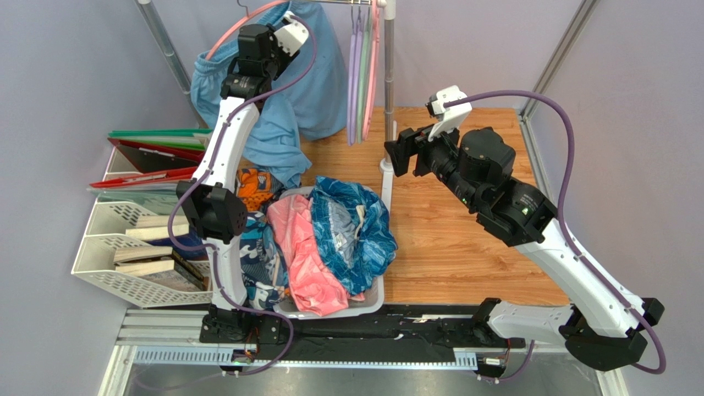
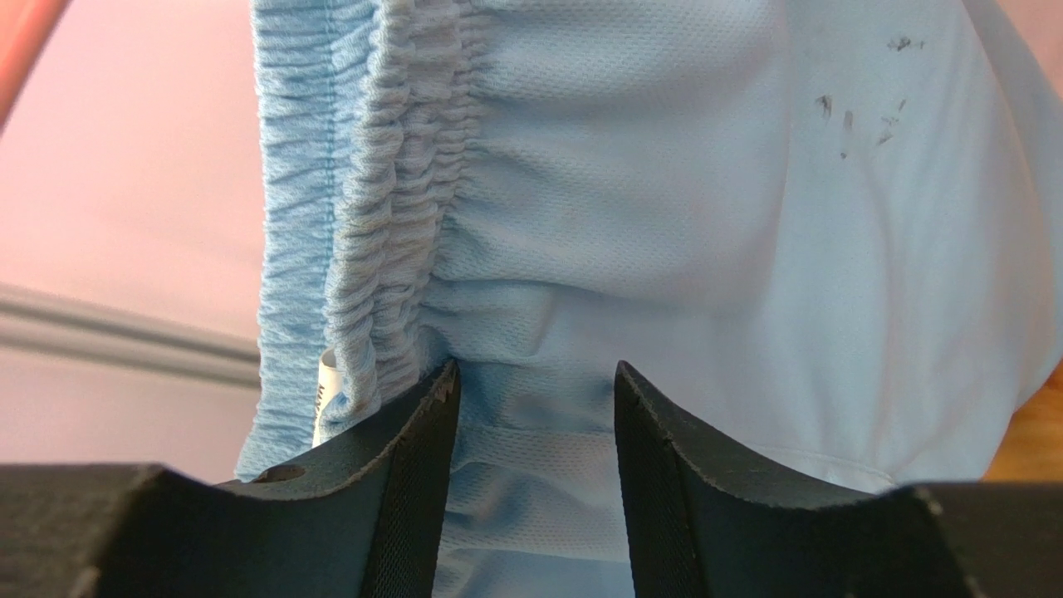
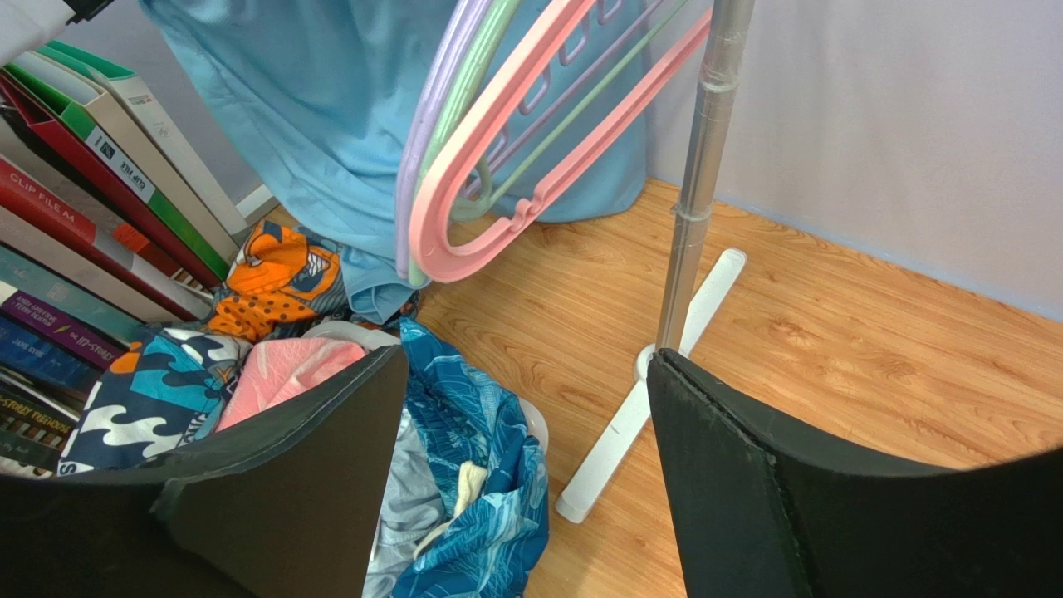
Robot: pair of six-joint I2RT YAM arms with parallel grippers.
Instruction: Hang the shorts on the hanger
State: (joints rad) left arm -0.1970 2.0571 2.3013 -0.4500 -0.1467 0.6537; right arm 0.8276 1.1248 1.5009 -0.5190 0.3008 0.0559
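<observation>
The light sky-blue shorts [image 1: 310, 91] hang at the back left, draped from the salmon-pink hanger [image 1: 235, 25], whose thin arc shows above them. My left gripper [image 1: 289, 35] is raised at the top of the shorts. In the left wrist view its jaws [image 2: 537, 368] stand apart, with the shorts' mesh fabric [image 2: 649, 187] between and behind them, just beside the gathered waistband; a strip of the hanger [image 2: 23, 50] shows at the top left. My right gripper [image 1: 399, 151] is open and empty over the table [image 1: 463, 239], facing the rack. The shorts also show in the right wrist view [image 3: 312, 112].
A rack pole [image 1: 388, 82] stands mid-back with purple, green and another pink hanger [image 3: 499, 187] on it. A basket [image 1: 368, 301] holds a teal patterned garment [image 1: 355, 223] and a pink garment [image 1: 307, 256]. Folders [image 1: 157, 157] and book trays [image 1: 124, 247] are at the left.
</observation>
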